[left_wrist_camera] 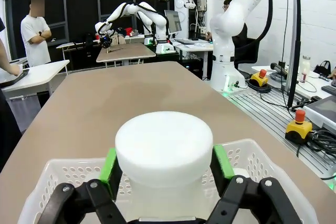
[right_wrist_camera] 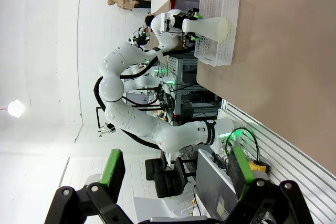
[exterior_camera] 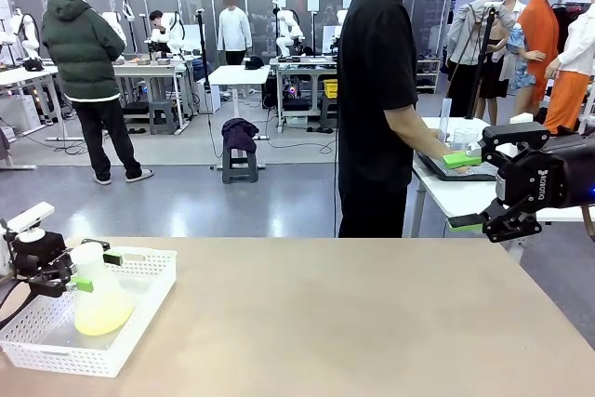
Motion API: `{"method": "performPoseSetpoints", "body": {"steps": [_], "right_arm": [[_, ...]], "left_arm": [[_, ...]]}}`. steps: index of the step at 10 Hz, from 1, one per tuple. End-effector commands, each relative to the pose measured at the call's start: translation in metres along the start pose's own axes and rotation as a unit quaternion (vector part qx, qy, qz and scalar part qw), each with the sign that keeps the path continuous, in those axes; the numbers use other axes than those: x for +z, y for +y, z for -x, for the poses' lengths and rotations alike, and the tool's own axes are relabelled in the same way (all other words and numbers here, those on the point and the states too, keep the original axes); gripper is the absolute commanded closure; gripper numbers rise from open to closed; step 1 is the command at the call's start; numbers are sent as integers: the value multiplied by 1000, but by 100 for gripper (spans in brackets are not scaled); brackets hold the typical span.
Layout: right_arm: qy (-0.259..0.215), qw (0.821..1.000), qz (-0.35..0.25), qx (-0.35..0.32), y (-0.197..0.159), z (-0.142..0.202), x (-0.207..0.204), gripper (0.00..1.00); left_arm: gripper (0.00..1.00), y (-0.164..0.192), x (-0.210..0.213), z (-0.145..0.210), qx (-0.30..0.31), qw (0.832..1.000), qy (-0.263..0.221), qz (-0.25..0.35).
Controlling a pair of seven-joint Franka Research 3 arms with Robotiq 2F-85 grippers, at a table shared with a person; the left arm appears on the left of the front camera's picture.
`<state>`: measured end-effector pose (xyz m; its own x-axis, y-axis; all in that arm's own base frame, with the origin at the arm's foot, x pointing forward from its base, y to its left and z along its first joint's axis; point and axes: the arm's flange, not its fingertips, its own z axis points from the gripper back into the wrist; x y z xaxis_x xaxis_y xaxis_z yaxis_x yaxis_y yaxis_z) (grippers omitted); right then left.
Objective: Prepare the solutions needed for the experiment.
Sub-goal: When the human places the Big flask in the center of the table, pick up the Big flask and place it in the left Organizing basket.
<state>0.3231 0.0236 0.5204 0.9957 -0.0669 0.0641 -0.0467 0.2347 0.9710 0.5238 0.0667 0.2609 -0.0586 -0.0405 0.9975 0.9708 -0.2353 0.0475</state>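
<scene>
A frosted conical flask [exterior_camera: 96,297] with a white cap [left_wrist_camera: 164,148] stands slightly tilted in a white basket [exterior_camera: 139,259] at the table's near left corner. The solutions show as a shallow pale yellow-green liquid [exterior_camera: 104,316] in its base. My left gripper [exterior_camera: 96,270] is shut on the flask's neck, and its green pads [left_wrist_camera: 110,163] press both sides just under the cap. My right gripper [exterior_camera: 465,191] hangs open above the table's right edge, with nothing between its fingers [right_wrist_camera: 113,166]. The right wrist view shows the flask [right_wrist_camera: 207,26] and basket [right_wrist_camera: 218,51] far off.
A person in a black T-shirt [exterior_camera: 376,90] stands past the far edge, hands at a white side table [exterior_camera: 446,194] with a dark tray. The broad tan tabletop [exterior_camera: 353,323] stretches from the basket to the right gripper.
</scene>
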Motion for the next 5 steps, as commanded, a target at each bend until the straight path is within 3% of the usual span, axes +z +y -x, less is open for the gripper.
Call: {"method": "performPoseSetpoints", "body": {"steps": [1, 5], "right_arm": [[0, 1000, -3, 4, 0, 0, 0, 0], [0, 1000, -3, 4, 0, 0, 0, 0]], "left_arm": [[14, 0, -2, -1, -1, 1000, -2, 3], [14, 0, 0, 0, 0, 1000, 0, 0]]}}
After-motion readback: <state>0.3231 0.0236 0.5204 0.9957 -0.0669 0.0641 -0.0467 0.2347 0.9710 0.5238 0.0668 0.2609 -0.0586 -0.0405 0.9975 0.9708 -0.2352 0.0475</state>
